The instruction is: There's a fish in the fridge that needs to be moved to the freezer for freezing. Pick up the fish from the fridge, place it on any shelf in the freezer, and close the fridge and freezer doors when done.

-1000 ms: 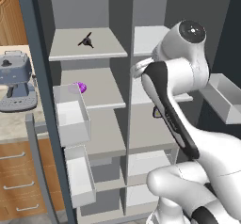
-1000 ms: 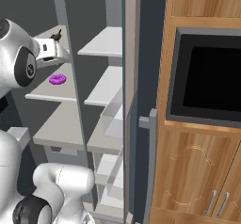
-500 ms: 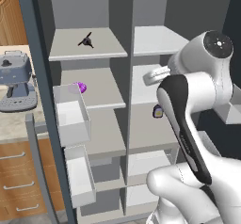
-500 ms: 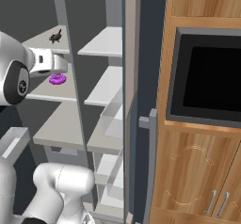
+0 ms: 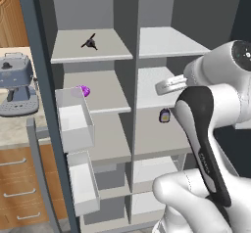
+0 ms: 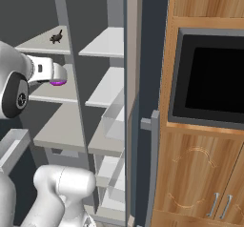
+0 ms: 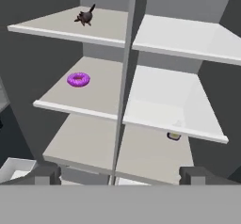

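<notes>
The fish (image 5: 89,42) (image 7: 85,16) (image 6: 56,36) lies alone on the top shelf of the freezer (image 5: 93,82), the narrower left compartment. My gripper (image 5: 161,86) (image 7: 120,176) (image 6: 61,73) hangs in front of the fridge (image 5: 162,43) at second-shelf height. It points toward the shelves, well below and right of the fish. Its fingertips (image 7: 44,173) stand wide apart with nothing between them, so it is open. Both doors are open: the left door (image 5: 43,104) carries white bins, and the right door (image 6: 131,107) shows edge-on.
A purple ring (image 5: 82,91) (image 7: 78,79) lies on the freezer's second shelf. A small bottle with a yellow label (image 5: 164,115) (image 7: 173,135) stands on the fridge's third shelf. A coffee machine (image 5: 17,85) sits on the counter at left. A wooden cabinet with a black oven (image 6: 209,83) stands at right.
The arm's upper joint has swung to the right and the hand has drawn back a little from the shelves. The fish has stayed on the top shelf.
</notes>
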{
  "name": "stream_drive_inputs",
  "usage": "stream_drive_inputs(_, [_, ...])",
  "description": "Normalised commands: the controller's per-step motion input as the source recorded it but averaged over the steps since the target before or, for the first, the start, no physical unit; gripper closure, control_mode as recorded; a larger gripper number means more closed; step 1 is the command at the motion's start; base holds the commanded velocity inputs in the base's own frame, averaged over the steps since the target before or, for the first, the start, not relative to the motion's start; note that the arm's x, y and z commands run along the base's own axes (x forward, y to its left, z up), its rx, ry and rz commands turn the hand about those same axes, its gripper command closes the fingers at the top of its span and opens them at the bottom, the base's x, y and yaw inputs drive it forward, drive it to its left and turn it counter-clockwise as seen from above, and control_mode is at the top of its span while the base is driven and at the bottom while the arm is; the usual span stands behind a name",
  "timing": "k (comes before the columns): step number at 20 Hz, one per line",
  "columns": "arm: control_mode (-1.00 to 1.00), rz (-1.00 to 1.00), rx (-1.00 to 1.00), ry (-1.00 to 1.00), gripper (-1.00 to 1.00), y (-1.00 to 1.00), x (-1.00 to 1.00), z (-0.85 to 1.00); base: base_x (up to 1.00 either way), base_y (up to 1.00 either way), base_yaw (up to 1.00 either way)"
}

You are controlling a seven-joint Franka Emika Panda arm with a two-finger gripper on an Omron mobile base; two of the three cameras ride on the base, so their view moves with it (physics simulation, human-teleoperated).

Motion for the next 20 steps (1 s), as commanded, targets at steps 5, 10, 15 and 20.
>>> stream_drive_inputs(5, [-1.0, 0.0, 0.01, 0.0, -1.0, 0.0, -0.26, -0.16, 0.0, 0.0, 0.0])
stream_drive_inputs(10, [1.0, 0.0, 0.0, 0.01, -1.0, 0.0, -0.03, -0.05, 0.0, 0.0, 0.0])
stream_drive_inputs(15, [1.0, 0.0, 0.0, 0.0, -1.0, 0.0, 0.0, 0.0, -0.51, 0.0, 0.0])
stream_drive_inputs(20, [1.0, 0.0, 0.0, 0.0, -1.0, 0.0, 0.0, 0.0, -0.64, 0.0, 0.0])
